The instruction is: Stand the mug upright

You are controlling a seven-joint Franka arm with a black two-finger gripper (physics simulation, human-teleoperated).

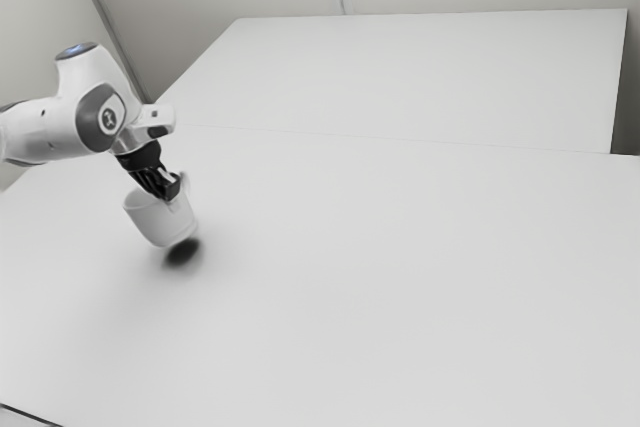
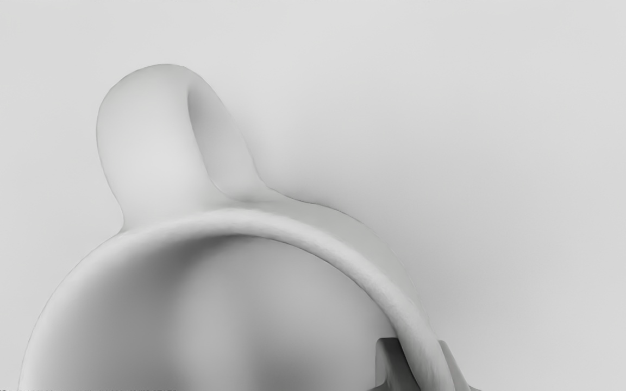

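Our gripper [image 1: 172, 193] is clamped on the wall of the mug [image 1: 158, 218], with one of its fingers [image 2: 392, 361] inside the rim [image 2: 269, 220] and the other against the outside. The mug hangs just over the tabletop [image 1: 380, 267], above a dark shadow [image 1: 182, 253]. Its mouth is uppermost but leans toward the exterior view's left, and its handle [image 2: 155, 136] stands out from the side, free of our grip.

We judge the step in hand to be righting and setting down: we have the mug in the air, mostly mouth-up, but not level. The next move calls for us to turn out the remaining lean, then lower gently until the base meets the surface all round, and only then let go. If we release with the lean left in, the mug may rock onto the lower side of its base or topple. A grip at one side of the rim could also let it swing.

As for room, we are much nearer the tabletop's edge on the exterior view's left than the one on its right. Bare surface stretches from the mug toward the right edge and the far corners, so any drift while lowering is safer that way.
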